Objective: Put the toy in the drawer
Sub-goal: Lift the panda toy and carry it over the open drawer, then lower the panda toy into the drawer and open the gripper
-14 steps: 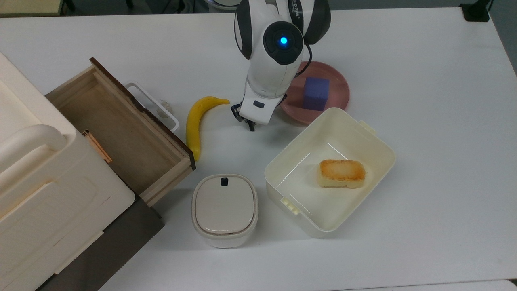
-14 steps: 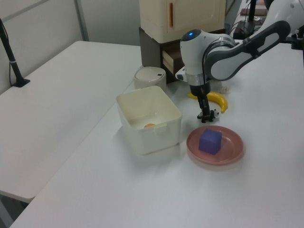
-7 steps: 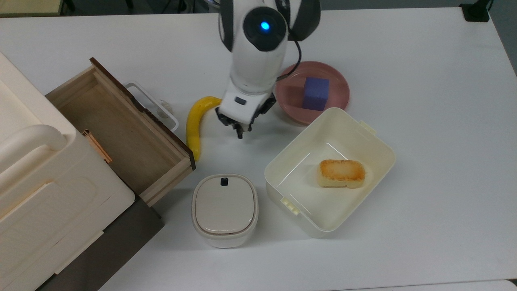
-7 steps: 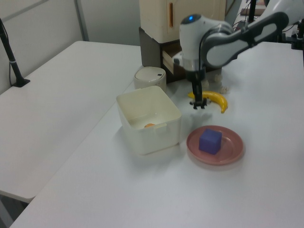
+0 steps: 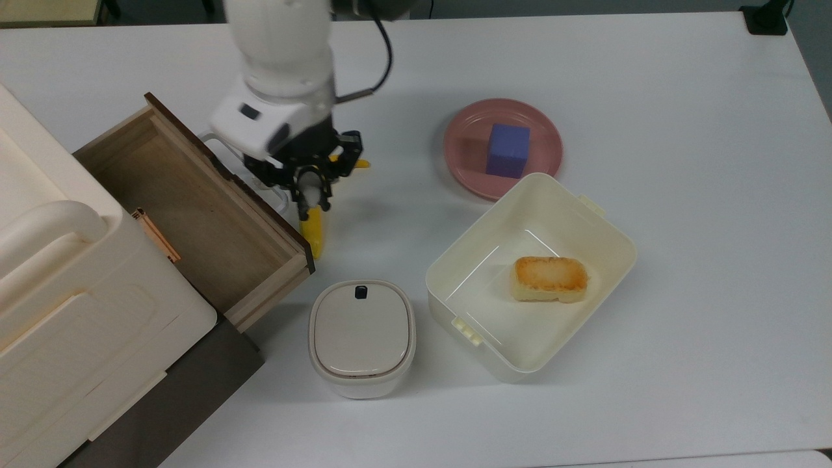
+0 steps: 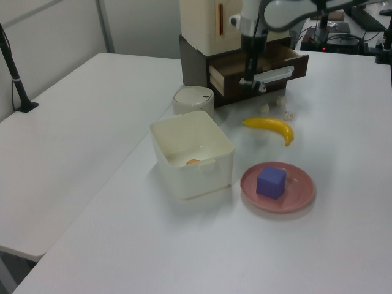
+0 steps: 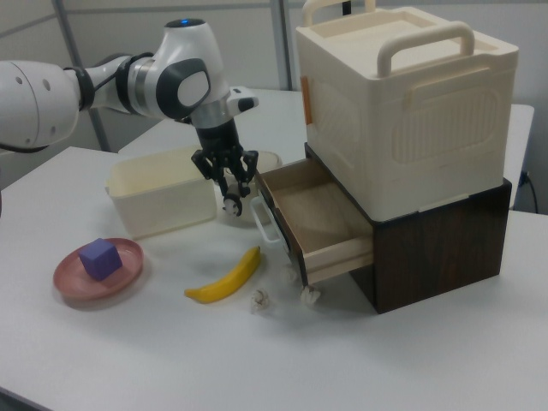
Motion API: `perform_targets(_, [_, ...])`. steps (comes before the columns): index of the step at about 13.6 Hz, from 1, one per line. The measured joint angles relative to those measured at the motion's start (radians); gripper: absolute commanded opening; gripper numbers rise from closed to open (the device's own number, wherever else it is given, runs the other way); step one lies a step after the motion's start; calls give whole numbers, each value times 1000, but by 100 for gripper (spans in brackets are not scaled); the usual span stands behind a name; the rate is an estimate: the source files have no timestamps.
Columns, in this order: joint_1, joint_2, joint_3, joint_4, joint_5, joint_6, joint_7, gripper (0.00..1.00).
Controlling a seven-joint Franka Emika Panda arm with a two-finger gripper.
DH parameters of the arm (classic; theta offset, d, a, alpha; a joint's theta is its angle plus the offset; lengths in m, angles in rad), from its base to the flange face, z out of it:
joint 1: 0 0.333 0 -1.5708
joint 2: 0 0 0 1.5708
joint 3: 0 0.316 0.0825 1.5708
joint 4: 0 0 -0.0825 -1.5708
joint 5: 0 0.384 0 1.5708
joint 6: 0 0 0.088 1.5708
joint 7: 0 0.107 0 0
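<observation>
While the gripper (image 7: 230, 203) is being held above the table (image 5: 650, 97), just off the drawer's (image 7: 321, 224) white loop handle (image 7: 264, 224), a small black-and-white object, taken to be the toy (image 7: 231, 204), is being pinched between the fingertips in the right view; its shape is too small to be made out. In the top view the gripper (image 5: 311, 193) is hanging over the banana (image 5: 313, 229), whose far half is being hidden by the black fingers, and the handle is being mostly covered by the arm. The drawer (image 5: 188, 205) is standing pulled out, its inside partly cut off by the cream cabinet (image 5: 58, 273). Beside the banana (image 7: 224, 278), three pale crumpled bits (image 7: 260, 298) are lying on the table in the right view; what they are cannot be told. In the left view the gripper (image 6: 250, 80) is being seen against the dark drawer front.
</observation>
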Motion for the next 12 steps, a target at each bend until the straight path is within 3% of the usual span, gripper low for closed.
perform_targets(9, [-150,-37,0,37,28,-9,-69,32])
perform_targets(12, [-183,-19,0,37,33,60,-73,33])
